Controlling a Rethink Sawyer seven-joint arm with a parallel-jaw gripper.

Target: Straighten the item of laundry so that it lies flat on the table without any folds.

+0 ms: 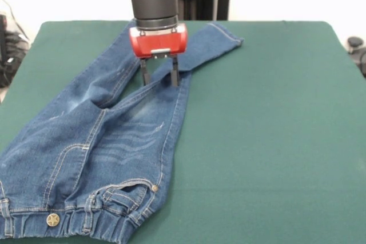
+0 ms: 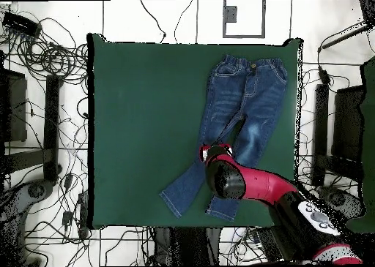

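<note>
Nearest you in the front view is the gathered elastic waistband point(image 1: 74, 221) of the jeans point(image 1: 108, 141), lying at the table's near edge with its metal button point(image 1: 52, 219) facing up and a rivet at the pocket corner beside it.

Now look at the gripper point(image 1: 158, 76). Its two dark fingers point(image 1: 144, 71) point down at a slight tilt with a clear gap between them, so you can take it as open with nothing clamped. The tips stand at the inner edge of one leg, where that leg bends, at or just above the cloth; you cannot tell from these views whether they touch it. Above the fingers sits the red gripper body, then the black wrist and the red arm point(image 2: 253, 183), which in the overhead view reaches in from the robot's side of the table.

Out from the gripper, the jeans lie mostly on the left half of the table point(image 1: 269, 141) in the front view, with one hem reaching into the right half. One leg runs up past the gripper to a hem point(image 1: 231, 38) near the far edge, angled right. The other leg runs toward the far left, partly hidden behind the arm. In the overhead view one leg bends near the gripper, and the legs splay apart toward the hems. Pale faded patches mark the thighs, and soft wrinkles show across the seat.
</note>
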